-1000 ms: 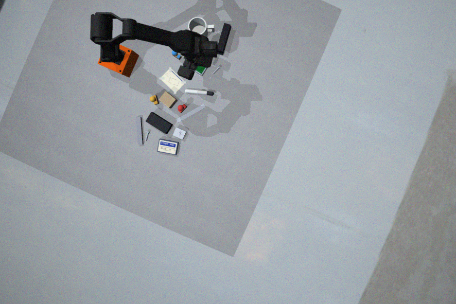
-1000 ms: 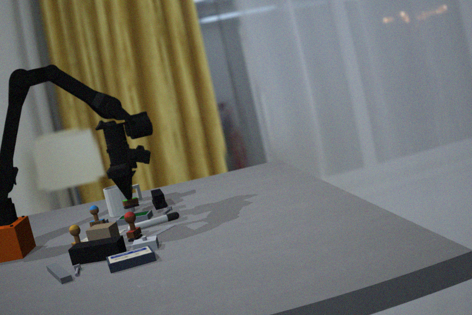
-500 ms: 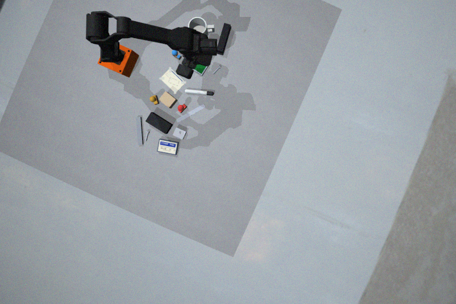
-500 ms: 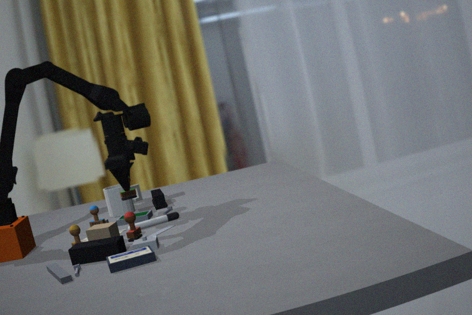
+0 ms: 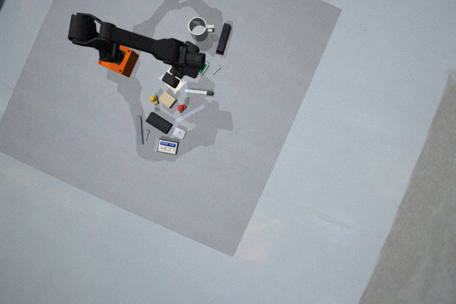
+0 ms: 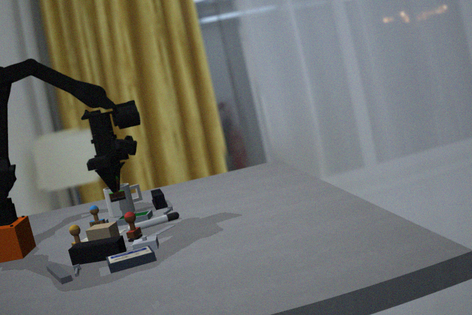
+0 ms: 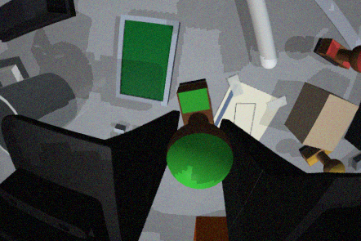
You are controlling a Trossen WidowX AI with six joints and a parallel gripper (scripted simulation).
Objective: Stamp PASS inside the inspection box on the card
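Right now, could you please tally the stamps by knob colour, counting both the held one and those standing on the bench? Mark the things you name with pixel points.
Green stamp (image 6: 117, 196) (image 7: 199, 161): 1
Blue stamp (image 6: 94, 209): 1
Red stamp (image 5: 181, 108) (image 6: 130, 217) (image 7: 347, 57): 1
Yellow stamp (image 5: 153, 99) (image 6: 74, 229) (image 7: 334, 165): 1
Total: 4

red-knobbed stamp (image 6: 130, 223) beside white-barrelled marker (image 6: 151, 220)

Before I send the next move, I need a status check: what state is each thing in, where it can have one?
End effector: closed on the green-knobbed stamp, raised above the bench.
Green-knobbed stamp: gripped, clear of the pad.
Green ink pad: open, green surface exposed.
Card: face up, taped at corners, visible part of box unprinted.
Marker: capped, lying flat.
Mug: upright.
Red-knobbed stamp: standing upright.
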